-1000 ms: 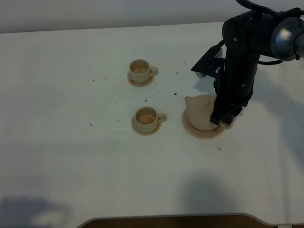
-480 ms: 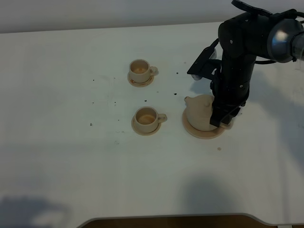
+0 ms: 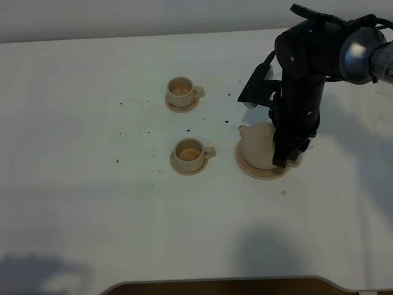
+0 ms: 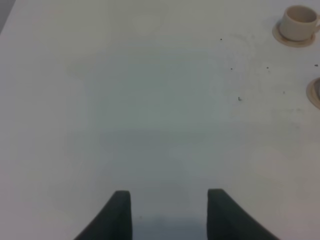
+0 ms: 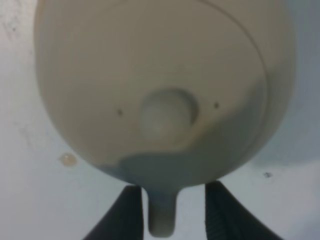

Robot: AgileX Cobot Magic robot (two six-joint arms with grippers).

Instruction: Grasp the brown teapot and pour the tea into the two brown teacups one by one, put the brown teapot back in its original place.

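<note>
The right gripper [image 5: 174, 190] stands half wide astride the teapot's handle [image 5: 162, 217], with a gap at one finger, so it is not clamped. The teapot [image 3: 259, 145] is squat and pale tan with a knobbed lid, its spout toward 10 o'clock. It sits on its saucer [image 3: 263, 173]. A cup [image 3: 189, 152] stands at its 9 o'clock and a second cup [image 3: 180, 90] at 10 o'clock, both holding tea. The left gripper [image 4: 169, 192] gapes empty over the table [image 4: 150, 100].

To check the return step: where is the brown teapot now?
In the high view, the brown teapot sits right of centre on the wide saucer, beside the nearer teacup.
</note>
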